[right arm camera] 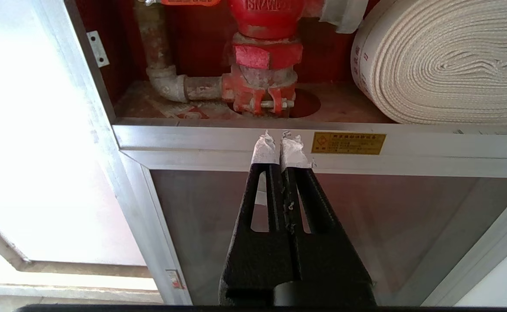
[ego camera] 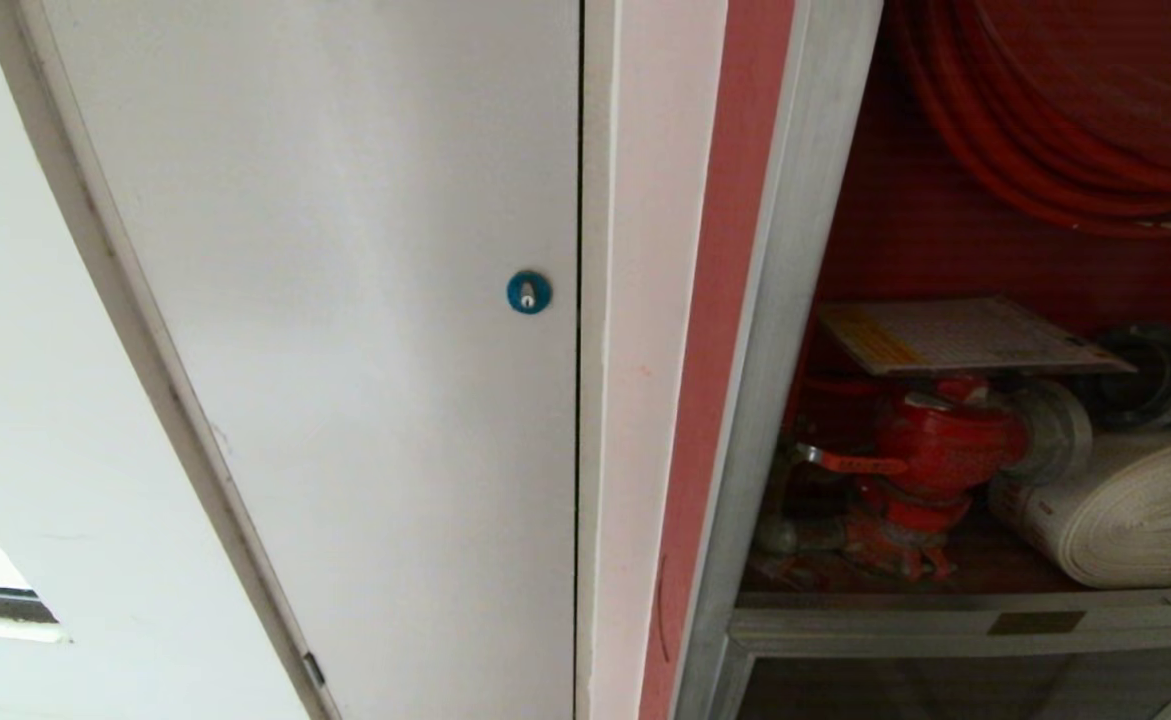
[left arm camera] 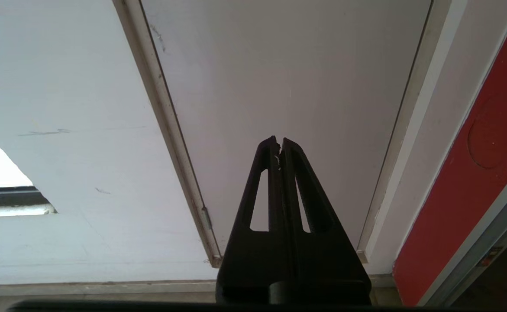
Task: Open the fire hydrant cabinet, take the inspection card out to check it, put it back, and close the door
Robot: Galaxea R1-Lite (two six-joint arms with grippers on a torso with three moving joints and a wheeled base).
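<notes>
Cabinet [ego camera: 795, 330] compartment open, door out of view. Inspection card [ego camera: 965, 335] on hydrant valve [right arm camera: 264, 30], above right end effector [right arm camera: 280, 141], pressed together, empty. Left end effector [left arm camera: 278, 145] pressed together, idle. Next: raise right, spread, pinch card edge.

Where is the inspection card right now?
In the head view, the inspection card lies flat atop the red valve, inside the open cabinet at right.

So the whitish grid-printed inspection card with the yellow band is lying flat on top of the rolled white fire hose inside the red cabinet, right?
Not quite. The whitish grid-printed inspection card lies flat on top of the red hydrant valve, not on the rolled white fire hose, which sits lower and to the side. The head view shows it, inside the red cabinet.
</notes>
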